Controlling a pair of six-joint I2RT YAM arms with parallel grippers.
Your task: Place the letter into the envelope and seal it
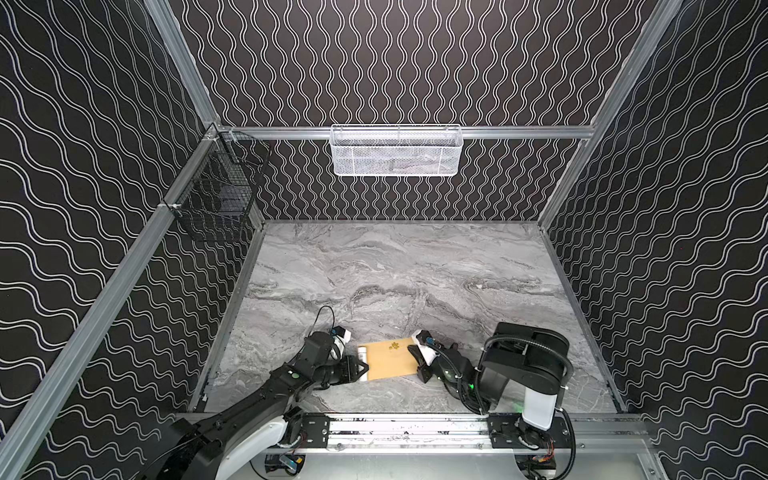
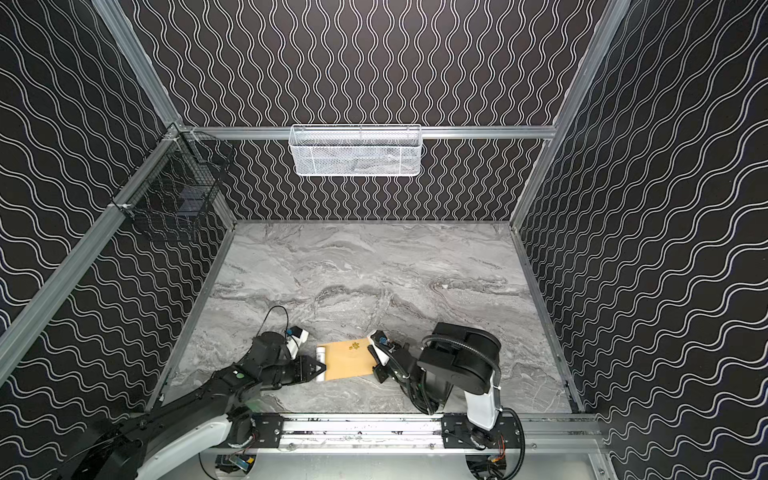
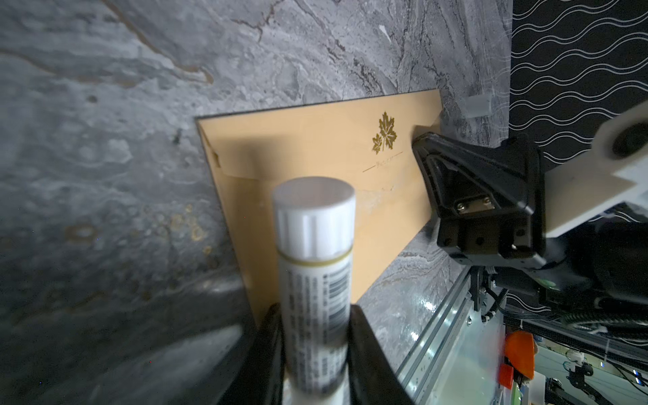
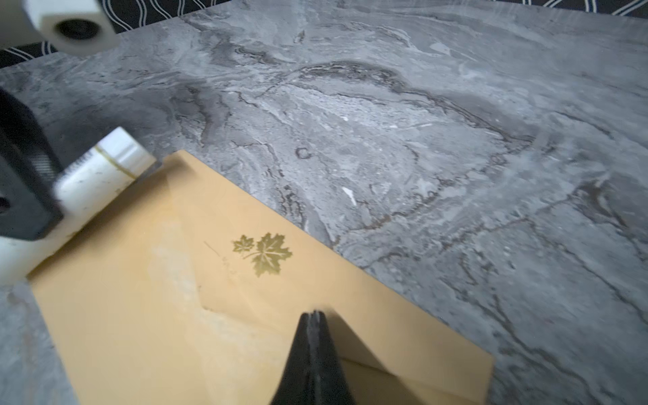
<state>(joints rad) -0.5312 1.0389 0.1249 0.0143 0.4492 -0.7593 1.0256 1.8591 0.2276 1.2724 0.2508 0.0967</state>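
The left end effector (image 3: 314,326) pinches a capped glue stick (image 3: 314,224). The right end effector (image 4: 314,317), tips pressed together, pins the envelope (image 4: 122,315), probably to bond its flap.

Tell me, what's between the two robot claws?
The tan envelope lies flat between them, seen in both top views. The left gripper holds a white tube at one end; the shut right gripper touches the other.
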